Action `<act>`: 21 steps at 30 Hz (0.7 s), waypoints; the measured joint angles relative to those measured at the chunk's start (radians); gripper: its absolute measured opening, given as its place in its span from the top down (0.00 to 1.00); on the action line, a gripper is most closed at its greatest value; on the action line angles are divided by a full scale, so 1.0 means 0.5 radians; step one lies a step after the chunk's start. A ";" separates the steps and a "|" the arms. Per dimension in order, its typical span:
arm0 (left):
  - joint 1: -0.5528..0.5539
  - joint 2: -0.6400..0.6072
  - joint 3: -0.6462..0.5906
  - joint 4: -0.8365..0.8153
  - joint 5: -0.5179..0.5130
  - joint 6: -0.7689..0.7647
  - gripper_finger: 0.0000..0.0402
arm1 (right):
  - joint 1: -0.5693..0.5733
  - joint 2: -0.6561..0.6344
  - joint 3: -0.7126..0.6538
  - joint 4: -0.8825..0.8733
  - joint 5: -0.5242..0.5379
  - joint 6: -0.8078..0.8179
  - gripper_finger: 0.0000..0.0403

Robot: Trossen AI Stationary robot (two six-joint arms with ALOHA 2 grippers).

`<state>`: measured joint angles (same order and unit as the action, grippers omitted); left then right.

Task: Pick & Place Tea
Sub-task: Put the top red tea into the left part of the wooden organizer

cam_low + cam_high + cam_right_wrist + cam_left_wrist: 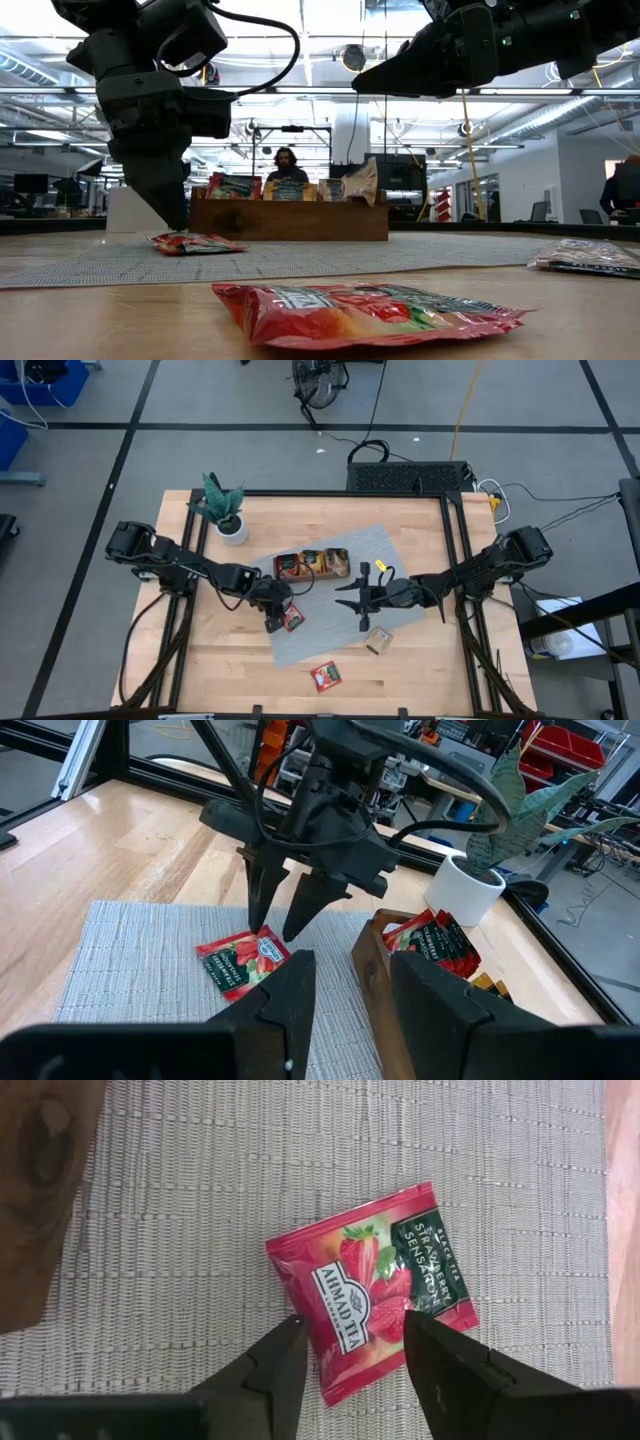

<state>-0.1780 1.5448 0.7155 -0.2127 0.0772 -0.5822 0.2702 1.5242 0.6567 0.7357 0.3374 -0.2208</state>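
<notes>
A red tea sachet (365,312) lies nearest on the bench (220,660). On the grey mat (375,550), the left gripper (352,1345) stands released, fingers straddling another red sachet (372,1285). The right gripper (352,980) hovers parted, grasping nothing, beside the wooden tray (312,570)

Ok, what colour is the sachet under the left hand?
Red with a dark green panel, the sachet; clearest in the left wrist view.
</notes>
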 joint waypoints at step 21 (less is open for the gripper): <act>0.002 0.188 0.007 0.136 0.093 0.142 0.58 | -0.001 0.000 -0.001 0.017 0.000 -0.001 0.70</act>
<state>-0.1772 1.6390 0.7189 -0.1446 0.1237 -0.5111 0.2699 1.5242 0.6563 0.7441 0.3374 -0.2211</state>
